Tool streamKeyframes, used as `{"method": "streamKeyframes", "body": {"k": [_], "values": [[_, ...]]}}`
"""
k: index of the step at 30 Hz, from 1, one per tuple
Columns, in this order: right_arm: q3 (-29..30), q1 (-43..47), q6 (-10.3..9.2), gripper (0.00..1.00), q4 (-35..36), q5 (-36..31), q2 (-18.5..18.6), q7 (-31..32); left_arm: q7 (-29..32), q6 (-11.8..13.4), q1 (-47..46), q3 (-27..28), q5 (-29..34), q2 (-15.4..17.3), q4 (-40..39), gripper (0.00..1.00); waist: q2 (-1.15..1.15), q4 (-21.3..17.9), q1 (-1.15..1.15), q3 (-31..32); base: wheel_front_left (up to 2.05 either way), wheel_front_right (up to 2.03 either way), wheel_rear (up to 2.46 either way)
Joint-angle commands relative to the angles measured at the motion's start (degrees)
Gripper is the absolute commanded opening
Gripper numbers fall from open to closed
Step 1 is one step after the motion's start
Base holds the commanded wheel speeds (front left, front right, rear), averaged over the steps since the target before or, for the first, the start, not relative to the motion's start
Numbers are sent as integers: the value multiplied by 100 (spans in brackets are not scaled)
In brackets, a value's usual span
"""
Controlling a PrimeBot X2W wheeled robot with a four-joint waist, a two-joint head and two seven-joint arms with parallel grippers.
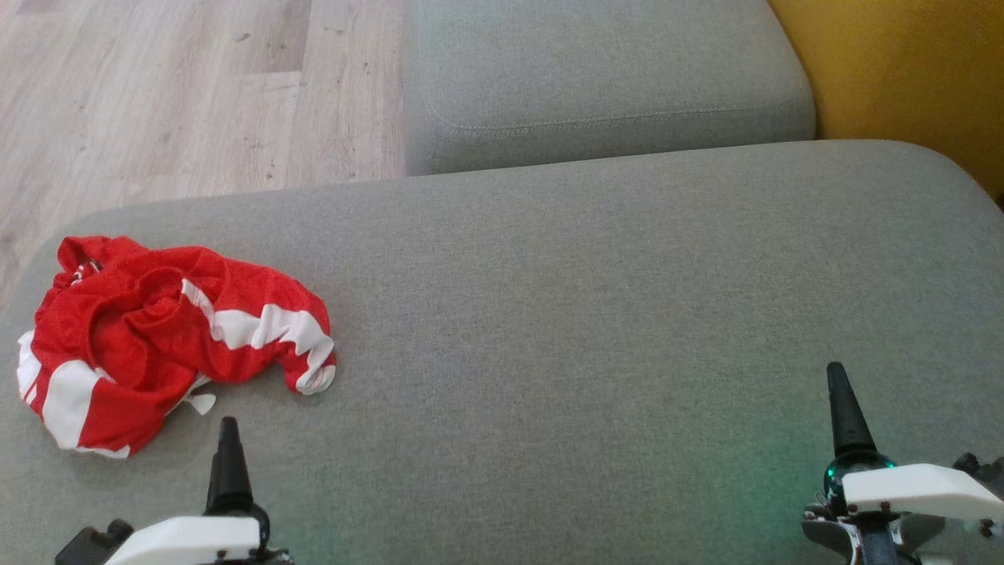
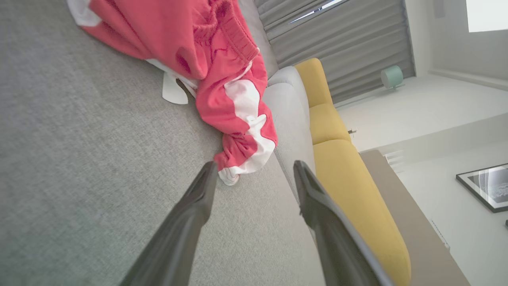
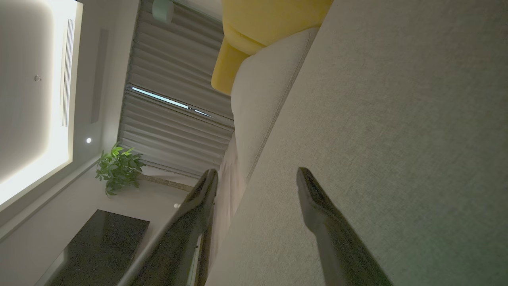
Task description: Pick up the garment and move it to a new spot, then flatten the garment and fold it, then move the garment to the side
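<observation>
Nearest us, along the bottom edge of the head view, both sets of jaws stood wide apart and empty. The left jaws sat at lower left, one dark finger (image 1: pixel 229 463) pointing up just short of the garment (image 1: pixel 157 337). The right jaws sat at lower right, well apart from it.

The garment, red with white bands, lay crumpled in a heap at the left of the frame, close to the rounded left edge of the grey cushion (image 1: pixel 588 275). In the left wrist view its trailing end (image 2: pixel 242 159) lay just ahead of the fingertips.

We judged the edge to be the main hazard. A pinch on one loose layer might lift only part of the heap, and the rest could unroll and slide off onto the wooden floor (image 1: pixel 157 94) at upper left. A low approach might also drive the fingertips into the soft upholstery and catch cushion cloth together with the shirt cloth. With the other arm so far off, the first lift would probably be one-sided.

The woven, matt grey cushion would give under pressure. Beyond it we saw a second grey cushion (image 1: pixel 596 71) at top centre and yellow upholstery (image 1: pixel 902 71) at upper right. The wrist views showed grey curtains (image 2: pixel 337 39), a potted plant (image 3: pixel 119 169) and a framed picture (image 2: pixel 484 186).
</observation>
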State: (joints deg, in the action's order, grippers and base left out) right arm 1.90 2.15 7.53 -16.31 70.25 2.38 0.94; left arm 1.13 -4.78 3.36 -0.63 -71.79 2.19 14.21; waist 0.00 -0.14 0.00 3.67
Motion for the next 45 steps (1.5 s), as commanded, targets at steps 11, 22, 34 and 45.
{"method": "streamKeyframes", "body": {"k": [11,22,34,45], "values": [[-194,-16,-2,100,375,-1055,26,-235,-246,141,-65,-217,1000,41,-406,100,0,-14,0,100,0,0,0],[-331,85,-2,100,496,-1927,30,-420,-432,211,78,-364,1749,45,-554,100,0,-26,0,210,0,0,0],[-378,247,-2,100,654,-2839,33,-623,-636,245,252,-483,2617,49,-680,100,0,0,0,311,0,0,0],[-495,393,-3,100,775,-3742,36,-809,-823,296,382,-636,3631,53,-831,100,0,16,0,364,0,0,0]]}}
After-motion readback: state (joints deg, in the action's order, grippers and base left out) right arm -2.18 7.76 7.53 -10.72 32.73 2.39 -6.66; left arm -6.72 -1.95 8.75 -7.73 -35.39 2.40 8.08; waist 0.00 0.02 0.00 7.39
